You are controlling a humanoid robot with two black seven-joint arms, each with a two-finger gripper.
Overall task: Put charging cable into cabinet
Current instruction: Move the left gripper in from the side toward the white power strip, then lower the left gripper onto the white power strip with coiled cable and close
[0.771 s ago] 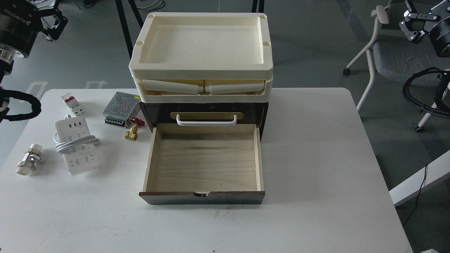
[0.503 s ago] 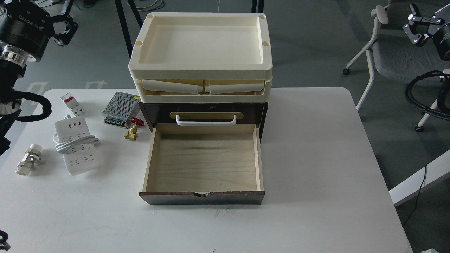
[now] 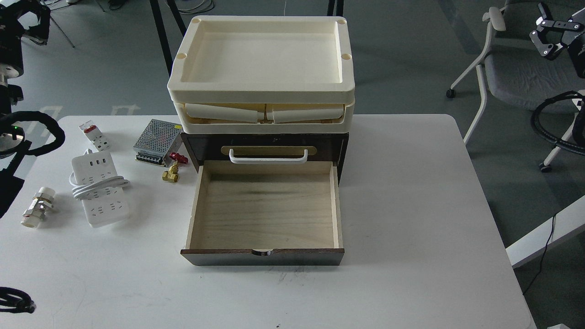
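Note:
The charging cable (image 3: 99, 189), a white power strip with its cord looped round the middle, lies on the white table (image 3: 411, 205) at the left. The cabinet (image 3: 205, 144) is a dark brown box in the middle, with a white bar handle (image 3: 268, 156) over a brass plate. Its pale wooden drawer (image 3: 267, 208) is pulled out toward me and holds nothing. My left gripper (image 3: 34, 23) is high at the top left corner, far above the cable, dark and partly cut off. My right gripper (image 3: 546, 27) is raised at the top right edge, open and empty.
Two cream plastic trays (image 3: 263, 93) are stacked on the cabinet. Near the cable lie a small white block with red switches (image 3: 93, 135), a perforated metal box (image 3: 157, 139), a brass valve with a red handle (image 3: 172, 168) and a pipe fitting (image 3: 39, 206). An office chair (image 3: 507, 68) stands beyond the right edge.

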